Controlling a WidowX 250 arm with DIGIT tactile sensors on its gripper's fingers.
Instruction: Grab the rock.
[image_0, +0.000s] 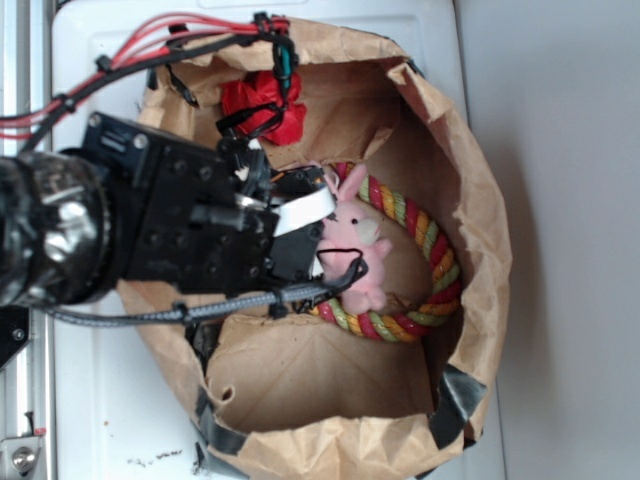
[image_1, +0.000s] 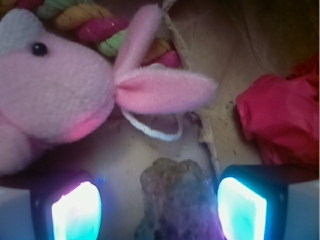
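The rock (image_1: 176, 192), a rough brown-grey stone, lies on the brown paper floor of the bag in the wrist view. It sits between the two glowing pads of my gripper (image_1: 159, 210), close to the right pad (image_1: 241, 207), with a clear gap to the left pad (image_1: 76, 212). The gripper is open. In the exterior view my gripper (image_0: 338, 264) reaches down into the paper bag (image_0: 480, 200) beside the pink bunny (image_0: 362, 250), and the arm hides the rock.
A pink bunny (image_1: 55, 95) lies just beyond the rock, its ears over a coloured rope ring (image_0: 432, 270). A red crumpled wad of paper (image_1: 282, 120) sits to the right. The bag's walls stand high all round.
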